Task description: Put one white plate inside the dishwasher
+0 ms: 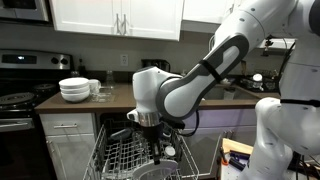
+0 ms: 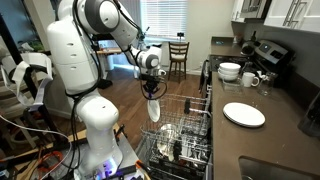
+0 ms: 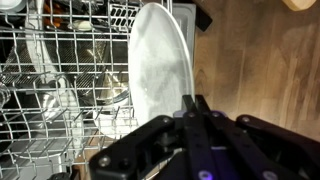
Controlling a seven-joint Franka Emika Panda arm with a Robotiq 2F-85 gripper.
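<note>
The white plate is gripped at its rim by the closed end effector and held on edge, so that it can be slotted between tines of the wire rack of the dishwasher.

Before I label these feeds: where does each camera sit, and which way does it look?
Exterior view: before the counter, facing the dishwasher; arm at right.
Exterior view: above the counter, looking along it toward the window; base, arm, claw show.
Wrist view: above the rack, looking down; claw gripping the plate shows.
Shared: both exterior views show the bowls.
</note>
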